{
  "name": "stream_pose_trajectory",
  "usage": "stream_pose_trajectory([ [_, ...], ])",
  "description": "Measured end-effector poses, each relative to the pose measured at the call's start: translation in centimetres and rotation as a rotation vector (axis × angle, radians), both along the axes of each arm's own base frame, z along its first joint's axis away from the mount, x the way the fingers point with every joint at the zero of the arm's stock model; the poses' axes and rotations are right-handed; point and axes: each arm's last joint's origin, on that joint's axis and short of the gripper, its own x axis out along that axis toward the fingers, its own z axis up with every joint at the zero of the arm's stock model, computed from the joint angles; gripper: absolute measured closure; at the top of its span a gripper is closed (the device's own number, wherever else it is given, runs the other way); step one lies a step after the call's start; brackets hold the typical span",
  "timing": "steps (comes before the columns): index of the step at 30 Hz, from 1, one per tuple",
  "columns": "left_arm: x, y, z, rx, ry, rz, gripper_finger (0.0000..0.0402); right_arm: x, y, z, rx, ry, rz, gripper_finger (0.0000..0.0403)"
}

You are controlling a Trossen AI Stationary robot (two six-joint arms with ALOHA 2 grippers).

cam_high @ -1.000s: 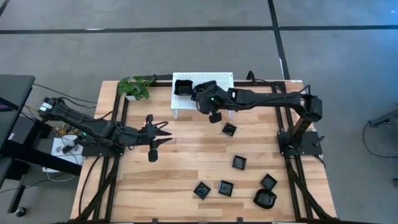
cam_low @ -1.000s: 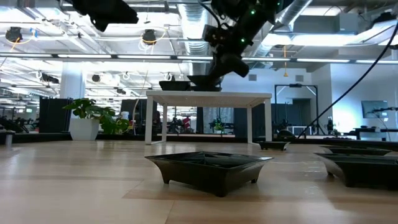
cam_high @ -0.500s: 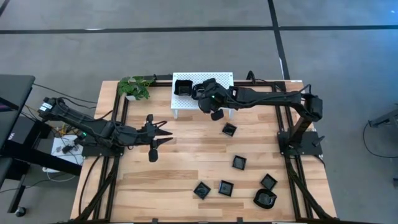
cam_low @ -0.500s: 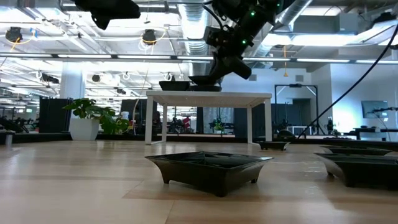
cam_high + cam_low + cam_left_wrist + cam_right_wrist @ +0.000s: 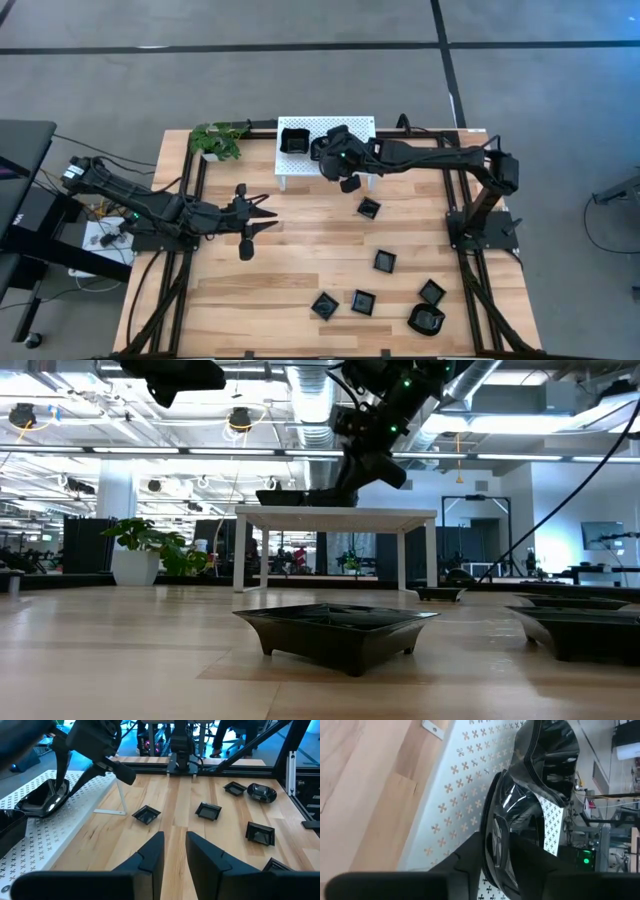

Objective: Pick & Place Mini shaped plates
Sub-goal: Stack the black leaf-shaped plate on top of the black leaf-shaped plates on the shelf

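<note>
My right gripper (image 5: 331,152) sits over the white rack (image 5: 360,125) at the upper centre of the high view, its jaws opening to let go of the rim of one plate (image 5: 502,827), which rests on the rack's perforated top, beside a square plate (image 5: 294,140) already resting there. From the gloss I judge these plates hard, light and slippery, probably ceramic or melamine, so chippable if dropped; the raised rim is the only sensible hold, pinched across its wall, since the flat bottoms offer nothing to the fingers. My left gripper (image 5: 256,214) waits at the left middle of the high view, above bare table (image 5: 290,270), jaws a little apart and holding nothing. Counting in the high view: two plates at the rack, both set down, and six loose on the wood at the lower right, five squarish ones (image 5: 386,261) and one rounder (image 5: 426,319), eight in all. One rack, one potted plant (image 5: 218,139) in the upper left.
</note>
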Motion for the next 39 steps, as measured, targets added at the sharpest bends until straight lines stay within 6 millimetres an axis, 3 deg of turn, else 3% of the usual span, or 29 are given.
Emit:
stream_pose_trajectory([
  [9, 0.0, 0.0, 0.0, 0.0, -0.001, -0.001, 0.032, 0.4, 4.4, 2.4, -0.034, -0.019, 0.0, 0.027],
  [13, 0.0, 0.0, 0.1, -0.002, -0.004, 0.0, 0.032, -0.3, 7.4, 4.3, -0.033, -0.043, 0.041, 0.026],
  [16, 0.0, 0.0, 0.1, -0.004, -0.01, -0.001, 0.0321, -1.4, 8.4, 5.5, 0.007, -0.104, 0.0, 0.0262],
  [20, 0.1, 0.0, 0.2, -0.008, -0.019, -0.001, 0.032, -2.2, 6.1, 5.7, 0.077, -0.173, -0.179, 0.0287],
  [26, 0.1, -0.1, 0.4, -0.013, -0.033, -0.001, 0.032, -3.2, 0.8, 2.7, 0.103, -0.133, -0.376, 0.0381],
  [29, 0.1, -0.1, 0.4, -0.009, -0.034, -0.002, 0.032, -2.9, -1.0, 1.9, 0.145, -0.167, -0.403, 0.0393],
  [39, 0.1, -0.1, 0.5, -0.007, -0.041, -0.004, 0.032, -1.9, -0.9, 1.6, 0.206, -0.202, -0.296, 0.0398],
])
